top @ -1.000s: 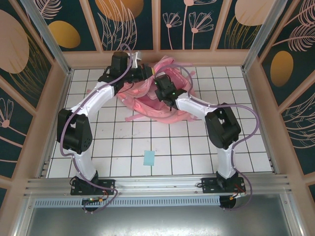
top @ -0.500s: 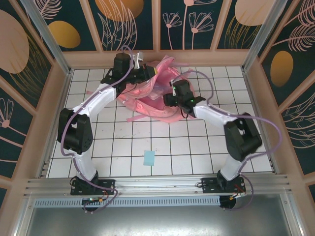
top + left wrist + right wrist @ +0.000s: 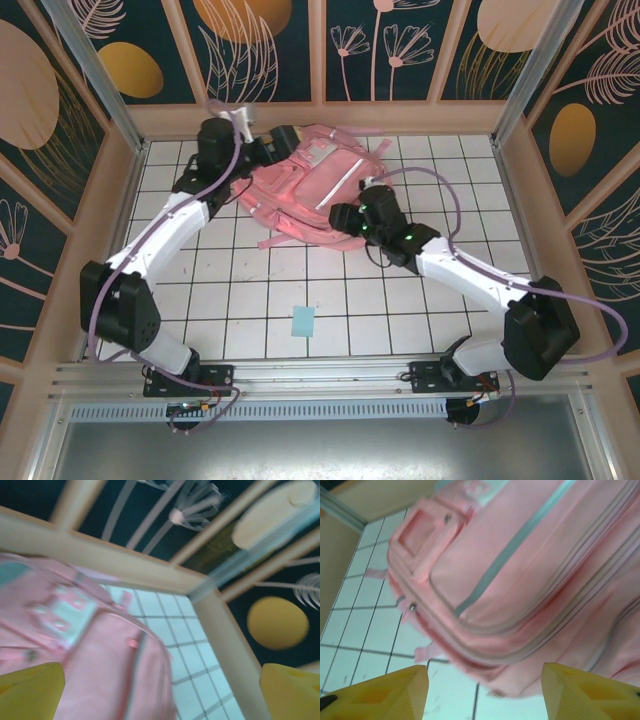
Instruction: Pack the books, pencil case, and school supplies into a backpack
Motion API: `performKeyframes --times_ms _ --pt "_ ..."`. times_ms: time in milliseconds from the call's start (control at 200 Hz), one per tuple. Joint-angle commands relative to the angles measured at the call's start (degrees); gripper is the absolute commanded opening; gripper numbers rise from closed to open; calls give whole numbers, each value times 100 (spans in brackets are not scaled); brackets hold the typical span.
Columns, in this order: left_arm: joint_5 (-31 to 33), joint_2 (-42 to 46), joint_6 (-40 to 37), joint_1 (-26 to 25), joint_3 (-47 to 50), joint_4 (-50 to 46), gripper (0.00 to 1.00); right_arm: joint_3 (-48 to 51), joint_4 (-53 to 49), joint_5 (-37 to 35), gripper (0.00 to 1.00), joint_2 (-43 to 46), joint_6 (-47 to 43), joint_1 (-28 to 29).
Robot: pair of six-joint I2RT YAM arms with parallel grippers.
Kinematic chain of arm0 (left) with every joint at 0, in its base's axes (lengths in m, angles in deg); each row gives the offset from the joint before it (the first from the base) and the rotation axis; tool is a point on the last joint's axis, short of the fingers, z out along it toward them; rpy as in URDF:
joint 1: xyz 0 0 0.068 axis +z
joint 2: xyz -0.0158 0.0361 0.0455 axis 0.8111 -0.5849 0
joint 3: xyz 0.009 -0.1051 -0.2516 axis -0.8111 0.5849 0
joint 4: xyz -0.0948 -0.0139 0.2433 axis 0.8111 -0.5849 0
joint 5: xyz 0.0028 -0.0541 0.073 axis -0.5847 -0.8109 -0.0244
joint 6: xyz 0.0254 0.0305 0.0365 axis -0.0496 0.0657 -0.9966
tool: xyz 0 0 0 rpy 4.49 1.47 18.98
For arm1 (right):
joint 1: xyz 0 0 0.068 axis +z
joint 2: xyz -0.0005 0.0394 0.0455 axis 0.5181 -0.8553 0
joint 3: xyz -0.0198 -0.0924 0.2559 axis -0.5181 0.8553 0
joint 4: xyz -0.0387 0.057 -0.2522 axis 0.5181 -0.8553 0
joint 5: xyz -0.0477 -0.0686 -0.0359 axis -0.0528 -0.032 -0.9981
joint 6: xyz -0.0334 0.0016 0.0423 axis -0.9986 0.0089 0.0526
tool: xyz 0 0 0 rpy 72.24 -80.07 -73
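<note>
Pink backpack (image 3: 305,185) was seen lying on the white gridded surface (image 3: 250,290) in the upper middle of the overhead frame, close to the back wall. The left claw (image 3: 283,141) was positioned at its upper left edge and the right claw (image 3: 342,216) at its lower right edge; contact could not be judged from above.

In the left wrist view the backpack (image 3: 100,655) was shown blurred across the left and lower middle, and the left claw (image 3: 160,700) was spread wide, its yellow fingers (image 3: 30,690) set in the lower corners with nothing gripped.

In the right wrist view the backpack (image 3: 530,570) was shown with its zip lines and a pale teal strip, and the right claw (image 3: 485,695) was likewise spread apart and held nothing.

A small light-blue pad (image 3: 303,322) was left on the surface in the lower middle, well apart from the backpack.
</note>
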State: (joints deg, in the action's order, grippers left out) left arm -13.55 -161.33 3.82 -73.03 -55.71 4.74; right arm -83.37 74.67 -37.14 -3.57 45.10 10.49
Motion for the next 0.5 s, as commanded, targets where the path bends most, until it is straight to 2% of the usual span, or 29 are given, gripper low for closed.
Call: performKeyframes --times_ms 0,130,325,415,495 --pt "790 -28 -193 351 643 172 99 -185 535 -63 60 -507 754 384" --pt "946 -337 -88 618 1156 612 99 -643 749 229 59 -1243 937 477" --pt "858 -1302 -16 691 1095 911 99 -872 1168 548 59 -1851 1501 381" --pt "766 -1694 61 689 1034 1049 96 -1140 1140 723 58 -2009 1592 451" --pt "644 -2045 142 696 1010 1253 89 -1306 1091 871 57 -2104 1770 534"
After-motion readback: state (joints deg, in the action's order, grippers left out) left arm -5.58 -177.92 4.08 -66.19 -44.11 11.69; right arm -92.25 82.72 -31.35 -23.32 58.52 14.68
